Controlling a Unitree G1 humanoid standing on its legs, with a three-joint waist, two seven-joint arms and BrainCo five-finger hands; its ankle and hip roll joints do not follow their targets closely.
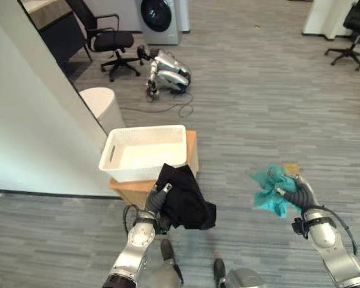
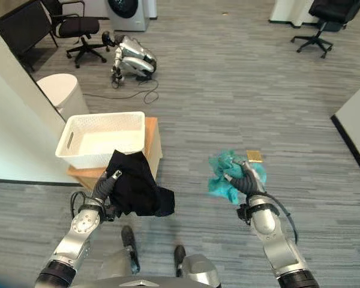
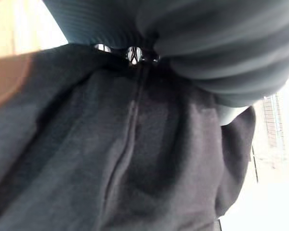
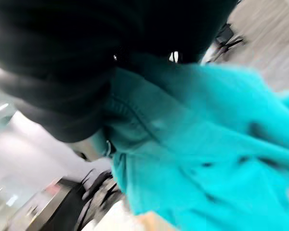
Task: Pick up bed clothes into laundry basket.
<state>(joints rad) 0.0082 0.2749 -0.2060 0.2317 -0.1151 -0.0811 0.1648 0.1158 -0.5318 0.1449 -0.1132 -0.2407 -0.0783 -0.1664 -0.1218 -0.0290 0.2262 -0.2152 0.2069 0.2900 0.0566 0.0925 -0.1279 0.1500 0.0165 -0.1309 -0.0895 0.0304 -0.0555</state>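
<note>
No readable text, label or number is seen on anything. No sign is shown.

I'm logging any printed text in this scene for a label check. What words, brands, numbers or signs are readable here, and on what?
None can be read.
The white laundry basket shows no print.
The black garment in the left hand and the teal garment in the right hand show no readable label.
The washing machine is too small to read.
</note>
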